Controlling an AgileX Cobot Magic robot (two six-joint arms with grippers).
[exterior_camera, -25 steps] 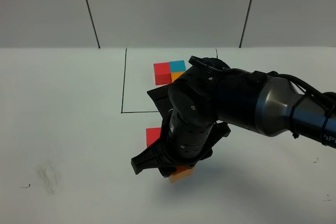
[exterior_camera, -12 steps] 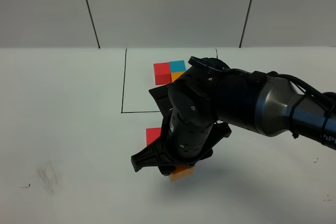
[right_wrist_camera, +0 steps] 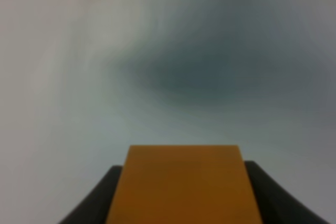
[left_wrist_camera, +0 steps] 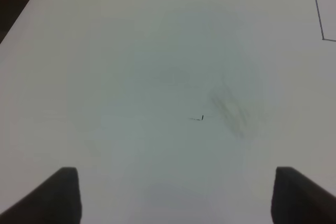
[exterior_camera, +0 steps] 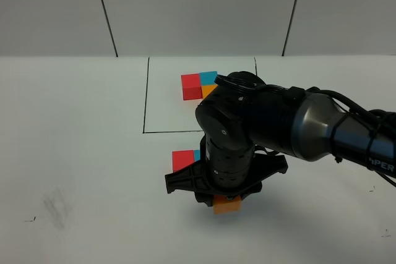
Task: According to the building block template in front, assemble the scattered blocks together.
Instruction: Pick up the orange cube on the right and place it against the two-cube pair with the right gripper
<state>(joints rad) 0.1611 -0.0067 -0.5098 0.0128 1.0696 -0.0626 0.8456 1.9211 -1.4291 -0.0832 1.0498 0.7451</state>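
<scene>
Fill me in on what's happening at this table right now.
The right gripper is shut on the orange block, holding it near the red block and the blue block, which sit side by side on the white table. The three-cube template lies farther back inside the black outline. The left gripper is open over bare table, holding nothing.

place: lab | cues: bare white table (exterior_camera: 74, 153), plain panelled wall (exterior_camera: 198, 10)

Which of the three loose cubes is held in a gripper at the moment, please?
The orange cube, clamped in the right gripper; the loose red cube and blue cube sit on the table.
</scene>
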